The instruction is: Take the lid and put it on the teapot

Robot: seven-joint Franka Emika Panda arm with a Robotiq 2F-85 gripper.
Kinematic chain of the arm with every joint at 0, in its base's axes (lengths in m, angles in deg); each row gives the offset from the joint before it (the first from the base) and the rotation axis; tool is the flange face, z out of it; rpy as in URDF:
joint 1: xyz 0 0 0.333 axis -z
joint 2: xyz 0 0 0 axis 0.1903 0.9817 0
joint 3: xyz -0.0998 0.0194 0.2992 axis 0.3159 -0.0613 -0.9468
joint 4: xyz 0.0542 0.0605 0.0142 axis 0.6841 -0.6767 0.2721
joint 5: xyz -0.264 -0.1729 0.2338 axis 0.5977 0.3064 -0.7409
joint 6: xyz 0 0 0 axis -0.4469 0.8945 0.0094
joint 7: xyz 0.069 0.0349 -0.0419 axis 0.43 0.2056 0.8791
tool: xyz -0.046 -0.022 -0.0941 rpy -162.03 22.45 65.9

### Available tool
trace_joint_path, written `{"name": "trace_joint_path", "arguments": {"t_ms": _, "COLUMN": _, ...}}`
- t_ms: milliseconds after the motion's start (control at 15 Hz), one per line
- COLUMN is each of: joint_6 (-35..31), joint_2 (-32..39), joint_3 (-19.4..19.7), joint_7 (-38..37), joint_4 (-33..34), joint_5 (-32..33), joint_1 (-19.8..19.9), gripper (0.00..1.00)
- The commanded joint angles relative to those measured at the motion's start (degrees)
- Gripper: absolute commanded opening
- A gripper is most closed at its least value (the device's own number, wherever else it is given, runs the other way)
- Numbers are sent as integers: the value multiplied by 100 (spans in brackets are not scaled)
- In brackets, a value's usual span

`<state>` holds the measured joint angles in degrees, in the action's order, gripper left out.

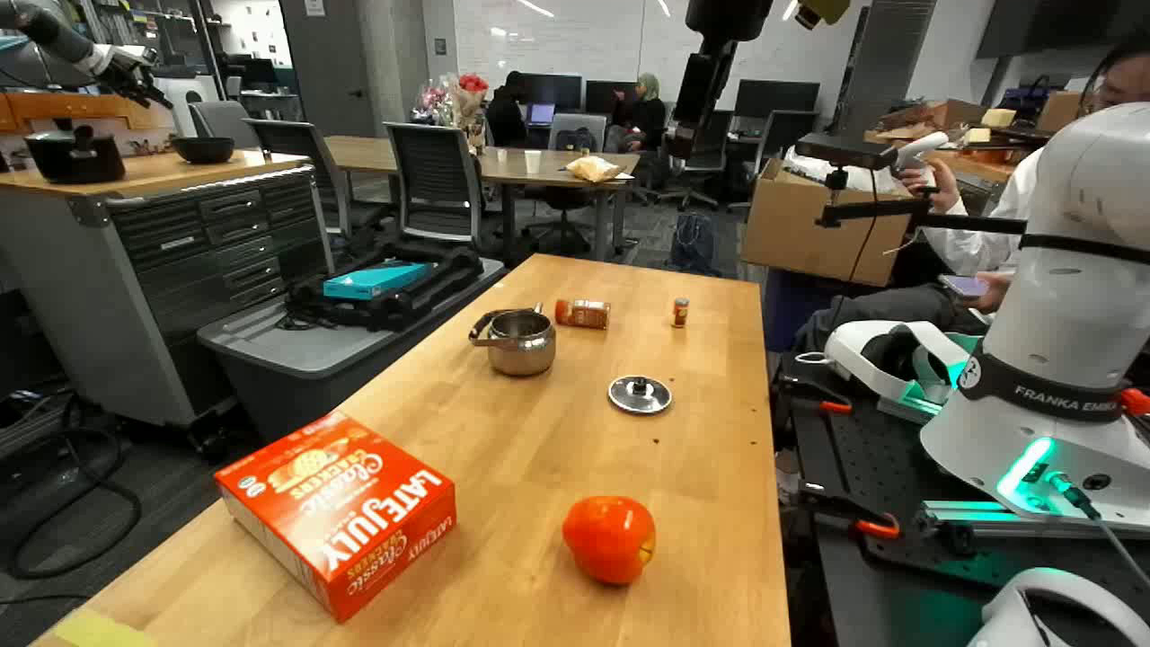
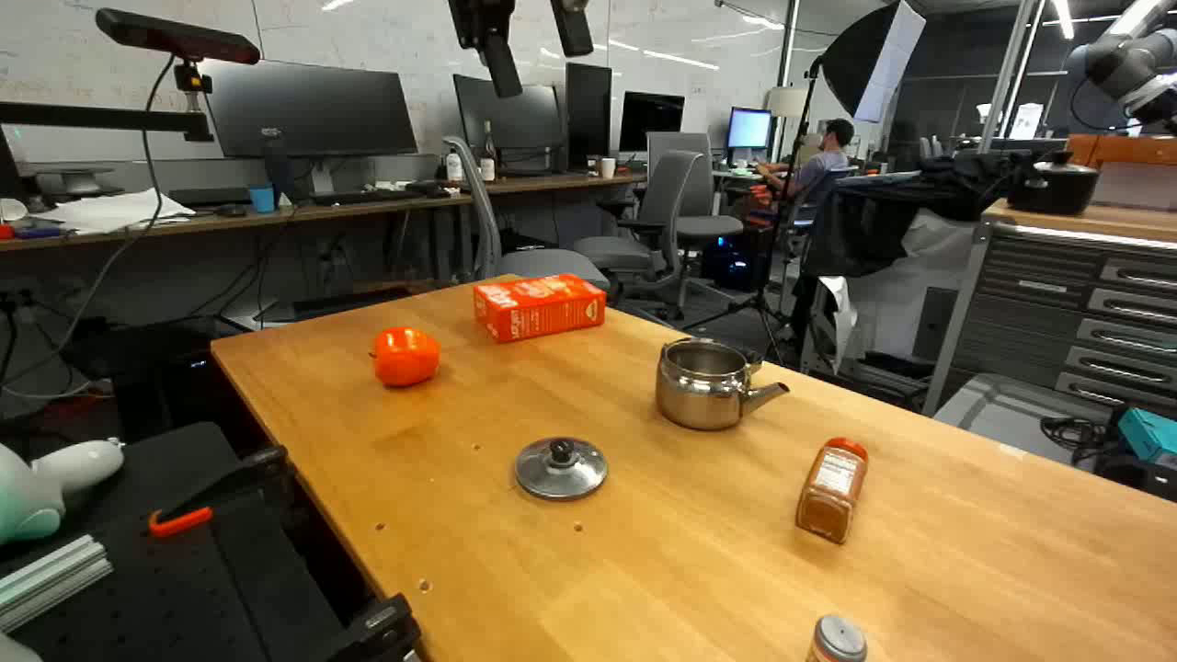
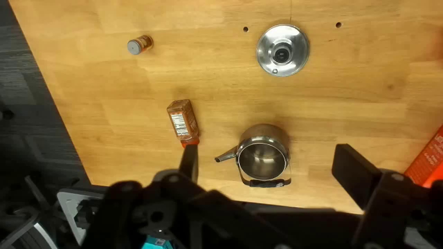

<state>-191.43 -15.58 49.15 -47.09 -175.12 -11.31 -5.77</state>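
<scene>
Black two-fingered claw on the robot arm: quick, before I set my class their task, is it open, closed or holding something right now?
Black two-fingered claw: open, jaws wide apart, holding nothing.

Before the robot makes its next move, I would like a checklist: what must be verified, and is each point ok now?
1. Jaws open and holding nothing: ok, spread wide.
2. Lid lying flat, knob up: ok.
3. Teapot upright and uncovered: ok.
4. Handle folded to the side: ok.
5. Jaws lowered around the knob: not ok, they hang well above the table.
6. Lid's fit on the teapot: cannot tell.
</scene>
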Motion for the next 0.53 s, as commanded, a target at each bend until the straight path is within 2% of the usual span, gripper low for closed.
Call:
{"name": "trace_joint_path", "arguments": {"t_ms": 0, "joint_6": 29, "joint_2": 6, "joint_3": 83, "joint_7": -46, "joint_4": 37, "joint_5": 56, "joint_1": -99, "gripper": 100}}
{"name": "trace_joint_path", "arguments": {"t_ms": 467, "joint_6": 30, "joint_2": -6, "joint_3": 82, "joint_7": -46, "joint_4": 89, "joint_5": 56, "joint_1": -98, "gripper": 100}}
